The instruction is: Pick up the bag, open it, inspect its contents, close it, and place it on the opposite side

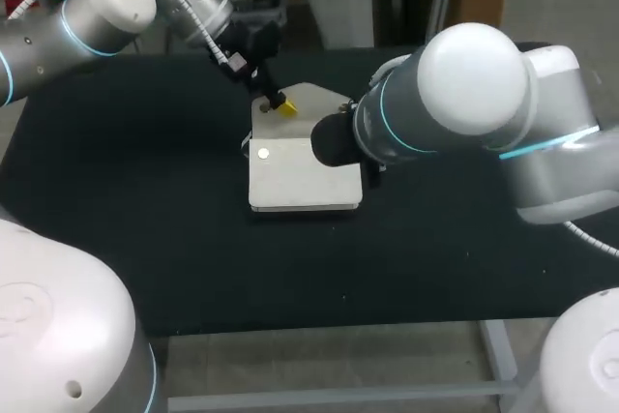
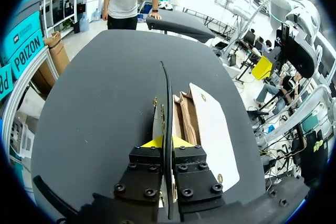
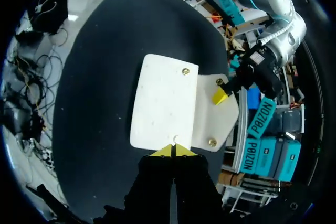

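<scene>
- Where the black table (image 1: 145, 229) has its middle, the bag (image 1: 305, 181) is seen held up by the left gripper.
- Bag: cream-white, smooth, roughly rectangular with rounded corners.
- Its flap (image 1: 319, 102) is thrown back toward the far side, away from the body.
- Small round metal snaps (image 1: 263, 153) are noted at the corners, two on the body and two on the flap (image 3: 218, 119).
- From the left wrist, the mouth of the bag (image 2: 210, 129) is seen parted; tan lining (image 2: 188, 116) with folded dividers is shown inside. No contents can be made out.
- Left gripper (image 1: 283, 105): brought in from the far left, set at the flap's left part. Its fingers are drawn almost together on a thin edge of the flap, which is seen edge-on running ahead of the left gripper (image 2: 167, 141).
- The same gripper (image 3: 219, 96) is seen from the right wrist, its yellow tip on the flap.
- Right gripper (image 3: 173, 150): hidden behind its own arm from the head camera. Its fingers are closed tip to tip at the right edge of the bag (image 3: 163, 103), beside a snap; whether anything is pinched cannot be told.
</scene>
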### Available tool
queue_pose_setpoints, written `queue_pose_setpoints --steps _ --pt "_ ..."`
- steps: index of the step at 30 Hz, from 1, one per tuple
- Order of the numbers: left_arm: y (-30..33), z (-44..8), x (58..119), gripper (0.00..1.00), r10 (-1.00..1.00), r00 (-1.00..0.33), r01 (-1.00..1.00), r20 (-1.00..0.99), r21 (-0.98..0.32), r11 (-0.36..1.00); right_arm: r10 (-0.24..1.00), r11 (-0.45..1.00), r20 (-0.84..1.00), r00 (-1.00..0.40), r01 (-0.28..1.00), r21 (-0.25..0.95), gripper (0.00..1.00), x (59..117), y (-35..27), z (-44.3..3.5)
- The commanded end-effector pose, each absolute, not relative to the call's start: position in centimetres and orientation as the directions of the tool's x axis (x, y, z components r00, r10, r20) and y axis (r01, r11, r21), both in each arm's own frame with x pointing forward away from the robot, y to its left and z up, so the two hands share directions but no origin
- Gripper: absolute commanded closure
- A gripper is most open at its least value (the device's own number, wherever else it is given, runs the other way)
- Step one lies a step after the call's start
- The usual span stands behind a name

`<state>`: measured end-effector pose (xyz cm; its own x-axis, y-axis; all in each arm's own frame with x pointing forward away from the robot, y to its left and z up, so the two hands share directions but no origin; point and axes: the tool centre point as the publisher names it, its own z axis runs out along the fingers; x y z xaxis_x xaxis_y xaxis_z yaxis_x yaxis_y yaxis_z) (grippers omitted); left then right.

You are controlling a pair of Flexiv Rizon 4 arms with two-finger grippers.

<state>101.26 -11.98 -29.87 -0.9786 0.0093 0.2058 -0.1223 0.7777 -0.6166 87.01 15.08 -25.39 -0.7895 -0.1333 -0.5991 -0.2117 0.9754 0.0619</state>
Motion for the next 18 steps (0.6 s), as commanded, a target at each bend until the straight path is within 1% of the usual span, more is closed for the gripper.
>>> queue_pose_setpoints --steps 1,3,6,9,10,18 --pt "-11.9 -30.3 100.6 1.0 -0.011 -0.982 -0.128 0.189 -0.619 0.775 -0.106 0.989 -0.562 -0.82 -0.147 0.03 1.0 85.9 16.0 -25.6" --pt "-12.0 -30.6 100.4 1.0 -0.02 -0.985 -0.123 0.171 -0.618 0.776 -0.089 0.99 -0.551 -0.83 -0.133 0.041 1.0 85.3 16.2 -26.3" --pt "-12.0 -31.1 100.0 1.0 -0.024 -0.99 -0.108 0.141 -0.623 0.775 -0.07 0.987 -0.509 -0.858 -0.133 0.089 1.0 84.8 16.7 -27.8" --pt "-12.2 -31.4 99.4 1.0 -0.028 -0.995 -0.082 0.096 -0.63 0.772 -0.037 0.988 -0.494 -0.869 -0.107 0.114 1.0 84.7 16.5 -28.1" --pt "-12.2 -31.4 99.2 1.0 -0.032 -0.996 -0.078 0.083 -0.63 0.773 -0.022 0.99 -0.506 -0.862 -0.088 0.106 1.0 84.9 16.0 -27.7" --pt "-12.3 -31.0 97.7 1.0 -0.051 -0.998 -0.016 -0.036 -0.637 0.77 -0.022 0.99 -0.506 -0.862 -0.088 0.106 1.0 84.9 16.0 -27.7"
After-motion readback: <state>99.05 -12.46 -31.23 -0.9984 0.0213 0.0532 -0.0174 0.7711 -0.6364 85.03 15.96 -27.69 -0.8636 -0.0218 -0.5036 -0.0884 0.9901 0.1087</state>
